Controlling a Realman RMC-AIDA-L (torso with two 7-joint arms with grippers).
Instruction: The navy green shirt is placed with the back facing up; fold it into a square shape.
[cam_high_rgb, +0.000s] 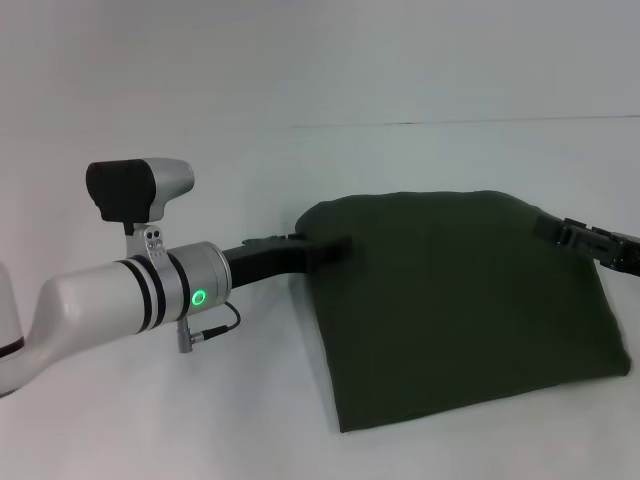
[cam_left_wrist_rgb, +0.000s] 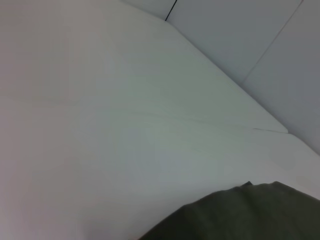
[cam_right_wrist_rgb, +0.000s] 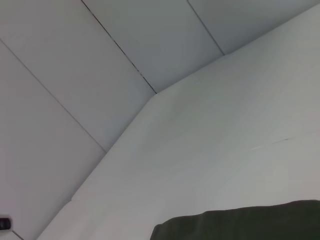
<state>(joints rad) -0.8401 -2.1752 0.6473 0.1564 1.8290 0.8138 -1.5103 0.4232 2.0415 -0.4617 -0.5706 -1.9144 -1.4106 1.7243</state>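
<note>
A navy green shirt (cam_high_rgb: 470, 310), folded into a rough square, lies on a white counter (cam_high_rgb: 150, 420). The left pincer (cam_high_rgb: 335, 248) meets its far left corner, the right pincer (cam_high_rgb: 560, 232) its far right corner; whether either is pinching cloth cannot be told

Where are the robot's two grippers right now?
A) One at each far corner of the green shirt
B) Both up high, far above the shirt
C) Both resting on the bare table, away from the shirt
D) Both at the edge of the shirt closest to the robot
A: in the head view the left gripper sits at the far left corner of the navy green shirt and the right gripper at its far right corner.
</note>
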